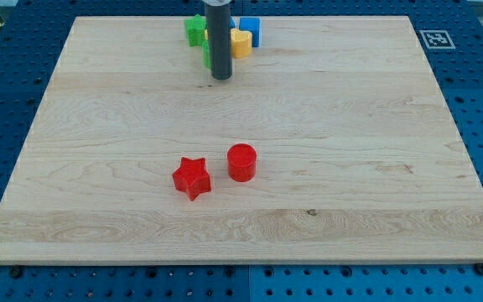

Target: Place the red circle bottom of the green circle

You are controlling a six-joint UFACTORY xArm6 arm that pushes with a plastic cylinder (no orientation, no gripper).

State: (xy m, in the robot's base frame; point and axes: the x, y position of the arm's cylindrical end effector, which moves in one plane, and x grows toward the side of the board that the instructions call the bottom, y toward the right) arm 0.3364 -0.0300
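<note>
Our tip (220, 78), a bare rod holding nothing, stands far up the table (376, 168) beside the green blocks (195, 30), with the red circle (242, 162) well nearer, slightly right.

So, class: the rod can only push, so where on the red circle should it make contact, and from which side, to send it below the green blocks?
Press my tip against the red circle on its curved wall facing the view's bottom, slightly right of centre. The round wall slips off-line easily, so push through its middle, up and a little left toward the green block. The red star sits left, clear of that path.
</note>
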